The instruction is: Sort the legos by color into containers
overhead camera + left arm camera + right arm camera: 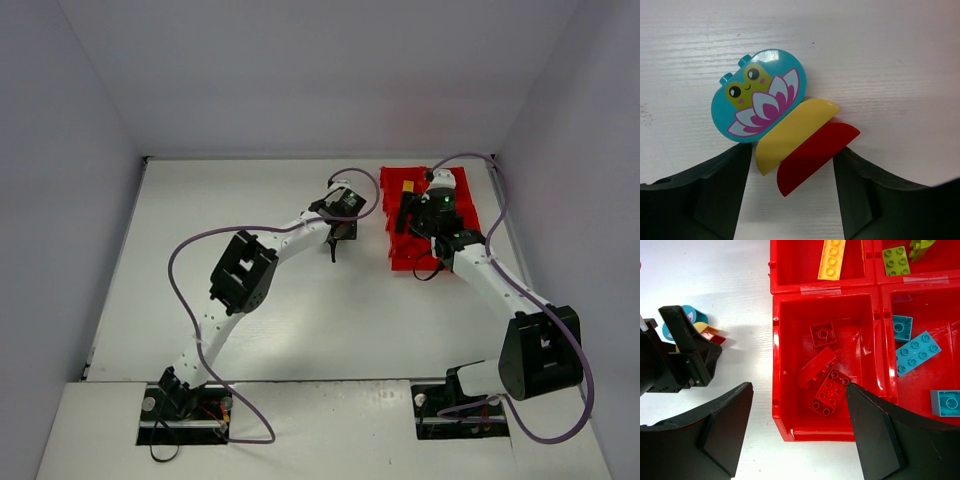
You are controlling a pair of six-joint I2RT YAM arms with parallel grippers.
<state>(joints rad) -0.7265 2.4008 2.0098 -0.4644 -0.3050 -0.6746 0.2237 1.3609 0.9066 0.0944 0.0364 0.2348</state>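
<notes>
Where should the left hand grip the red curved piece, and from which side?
Probably the red curved piece by its two tapered ends, from above, left hand turned along its slanted length: the yellow piece lies against one long side, leaving no finger gap.

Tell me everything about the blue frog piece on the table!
The frog piece is a shiny, rounded teal plastic brick. Its face shows a smiling yellow-green frog with pink cheeks behind a white-and-purple lotus flower. Two small nubs stick out of its upper left edge. It lies flat and tilted on the white table. The yellow curved piece meets its lower right edge. A finger of the left pincer sits just below it; whether they touch cannot be told.
</notes>
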